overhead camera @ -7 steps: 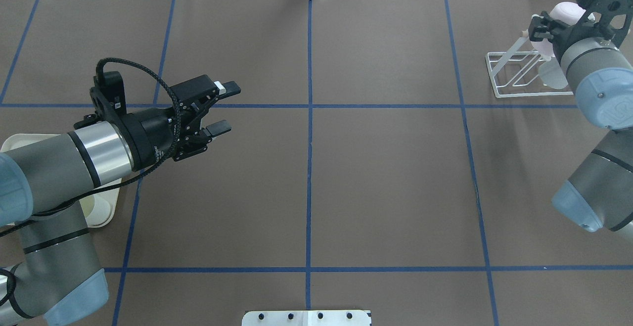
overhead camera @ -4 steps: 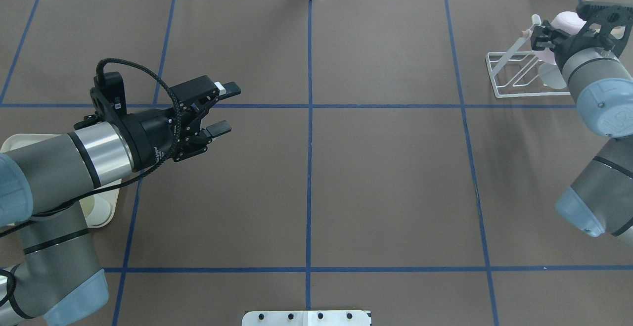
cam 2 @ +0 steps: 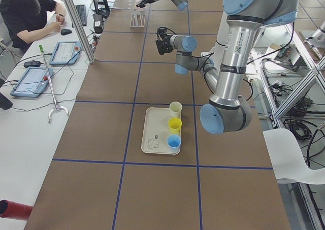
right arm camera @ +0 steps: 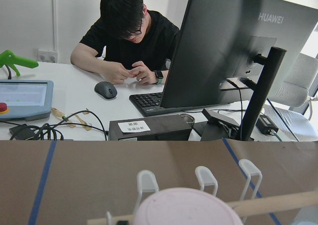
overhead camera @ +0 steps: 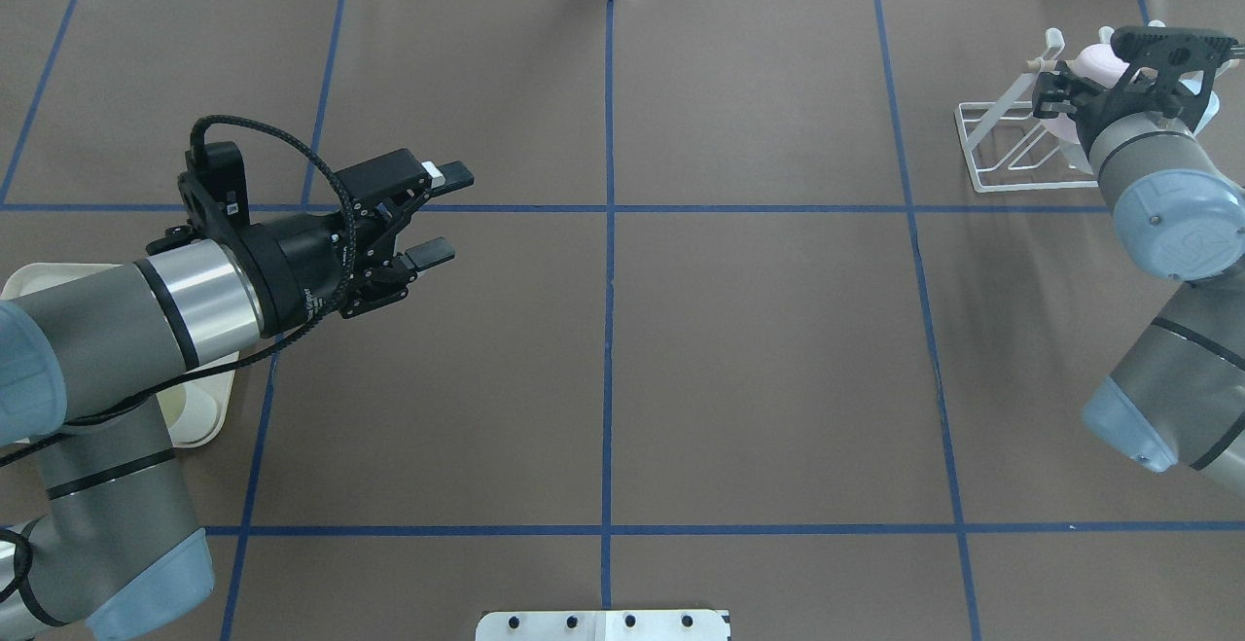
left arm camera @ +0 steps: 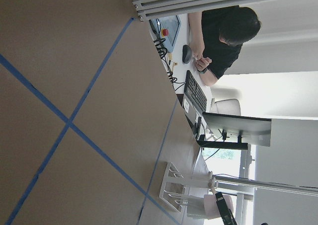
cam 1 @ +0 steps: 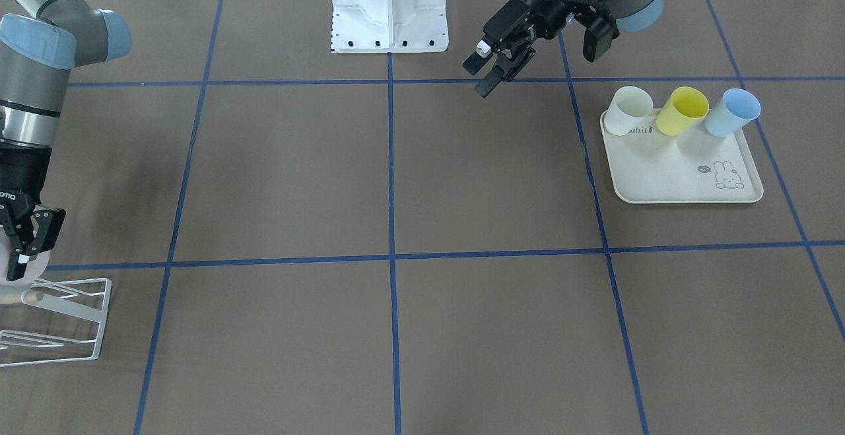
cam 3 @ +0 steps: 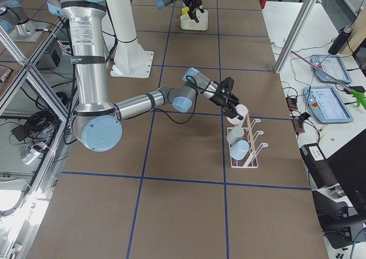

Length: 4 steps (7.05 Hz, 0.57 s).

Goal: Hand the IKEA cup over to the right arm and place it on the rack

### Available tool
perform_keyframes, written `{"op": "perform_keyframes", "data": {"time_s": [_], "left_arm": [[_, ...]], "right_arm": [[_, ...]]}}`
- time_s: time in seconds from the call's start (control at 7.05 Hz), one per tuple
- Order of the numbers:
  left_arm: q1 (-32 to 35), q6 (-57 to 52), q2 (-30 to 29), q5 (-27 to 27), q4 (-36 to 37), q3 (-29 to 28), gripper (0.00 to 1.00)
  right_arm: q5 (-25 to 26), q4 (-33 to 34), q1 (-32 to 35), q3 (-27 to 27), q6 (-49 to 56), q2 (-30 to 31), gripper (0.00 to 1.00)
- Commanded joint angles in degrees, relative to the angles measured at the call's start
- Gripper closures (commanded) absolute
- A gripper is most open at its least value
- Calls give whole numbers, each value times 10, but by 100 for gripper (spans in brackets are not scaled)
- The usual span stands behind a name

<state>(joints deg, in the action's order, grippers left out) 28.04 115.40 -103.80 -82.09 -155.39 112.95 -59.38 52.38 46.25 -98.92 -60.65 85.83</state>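
The IKEA cup [overhead camera: 1091, 61] is pale pink and sits at the top of the white wire rack [overhead camera: 1031, 186] at the far right. My right gripper [overhead camera: 1052, 96] is shut on it. From the front, the same gripper [cam 1: 23, 250] holds the cup [cam 1: 14, 270] just above the rack [cam 1: 102, 319]. In the right wrist view the cup's base [right arm camera: 184, 207] fills the bottom, against the wooden rod. My left gripper [overhead camera: 440, 213] hangs open and empty over the left half of the table.
Two pale cups [cam 3: 235, 138] hang lower on the rack [cam 3: 250, 142]. A cream tray [cam 1: 680, 181] under my left arm carries a white cup [cam 1: 627, 110], a yellow cup [cam 1: 686, 110] and a blue cup [cam 1: 731, 111]. A person [right arm camera: 129, 36] sits beyond the table's far edge.
My right wrist has swung and carried the pink cup down and inward toward the rack's rod. The left arm has stayed still.
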Motion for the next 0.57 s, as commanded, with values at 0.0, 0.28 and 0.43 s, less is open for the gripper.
{"op": "perform_keyframes", "data": {"time_s": [0.0,0.28,0.43], "left_arm": [[0,0,0,0,0,-1,0],[0,1,0,0,0,0,0],[0,1,0,0,0,0,0]], "right_arm": [[10,-1,-7,8,-1,0,88],[14,-4,-11,8,-1,-1,26],[14,-4,-12,8,-1,0,1]]}}
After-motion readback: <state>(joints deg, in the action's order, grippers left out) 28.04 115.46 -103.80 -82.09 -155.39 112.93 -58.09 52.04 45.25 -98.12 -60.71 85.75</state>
